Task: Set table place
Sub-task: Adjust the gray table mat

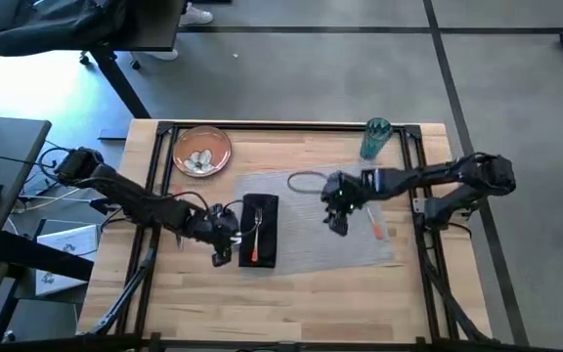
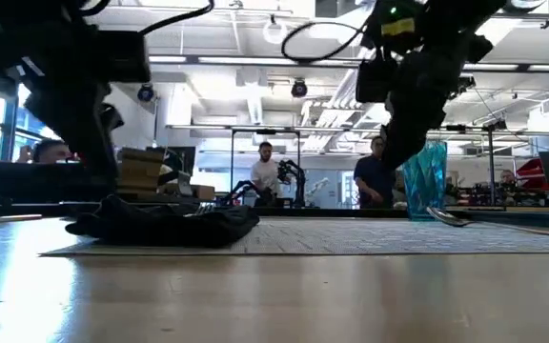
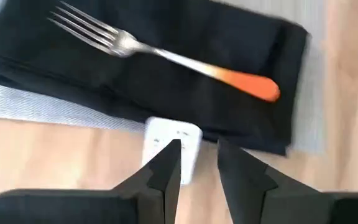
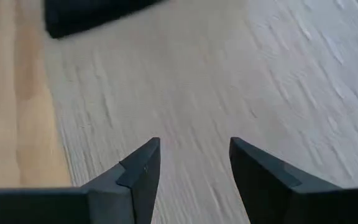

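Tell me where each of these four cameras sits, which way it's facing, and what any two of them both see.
High view: overhead, looking straight down; both arms, placemat, plate, cup.
Low view: tabletop height, looking level across at the room; arms drop in from above.
Left wrist view: on the left arm, facing the fork on the napkin; left gripper open.
Right wrist view: on the right arm, facing the placemat; right gripper open.
Shared: high and left wrist views both show fork and napkin.

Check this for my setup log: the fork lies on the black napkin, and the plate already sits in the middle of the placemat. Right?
Not quite. The fork does lie on the black napkin, but the plate sits on bare table near the far left corner, off the placemat, as the high view shows.
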`<state>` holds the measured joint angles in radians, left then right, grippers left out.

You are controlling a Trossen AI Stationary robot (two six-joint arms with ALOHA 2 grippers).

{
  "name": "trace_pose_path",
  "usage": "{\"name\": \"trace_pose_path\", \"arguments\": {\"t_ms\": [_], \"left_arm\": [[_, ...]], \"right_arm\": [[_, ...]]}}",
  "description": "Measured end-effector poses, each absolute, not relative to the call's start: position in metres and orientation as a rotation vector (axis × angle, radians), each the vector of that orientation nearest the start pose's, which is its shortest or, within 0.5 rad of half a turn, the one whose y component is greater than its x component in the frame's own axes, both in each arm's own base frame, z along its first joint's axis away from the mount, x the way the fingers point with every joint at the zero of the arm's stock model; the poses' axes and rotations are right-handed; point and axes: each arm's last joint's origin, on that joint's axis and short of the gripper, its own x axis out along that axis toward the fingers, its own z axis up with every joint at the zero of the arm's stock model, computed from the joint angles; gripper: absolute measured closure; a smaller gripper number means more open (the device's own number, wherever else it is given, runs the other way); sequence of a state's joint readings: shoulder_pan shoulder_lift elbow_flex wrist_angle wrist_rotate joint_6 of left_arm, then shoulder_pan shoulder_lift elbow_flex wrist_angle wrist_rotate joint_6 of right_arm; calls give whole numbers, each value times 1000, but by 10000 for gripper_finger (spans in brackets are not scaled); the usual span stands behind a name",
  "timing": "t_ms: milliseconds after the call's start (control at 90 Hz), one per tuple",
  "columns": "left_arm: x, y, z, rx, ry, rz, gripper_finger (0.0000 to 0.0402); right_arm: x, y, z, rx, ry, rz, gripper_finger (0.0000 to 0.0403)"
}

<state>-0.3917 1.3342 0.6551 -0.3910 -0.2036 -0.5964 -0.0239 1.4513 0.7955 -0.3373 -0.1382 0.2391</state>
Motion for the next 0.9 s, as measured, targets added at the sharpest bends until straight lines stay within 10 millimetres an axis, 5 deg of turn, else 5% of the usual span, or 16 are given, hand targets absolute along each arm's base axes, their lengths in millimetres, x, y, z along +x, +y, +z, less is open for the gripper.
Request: {"name": "trace_pose_path", "arguments": {"t_ms": [344,511,900], "left_arm": [[207,-99,161,-196,1007,81,314],[210,-98,160,-173,986,104,314],[213,-98,162,-213,982,53,314]], "right_arm": [[264,46,161,198,879,75,231],[275,66,156,188,783,78,231],[306,79,134,175,968,11,231]]}}
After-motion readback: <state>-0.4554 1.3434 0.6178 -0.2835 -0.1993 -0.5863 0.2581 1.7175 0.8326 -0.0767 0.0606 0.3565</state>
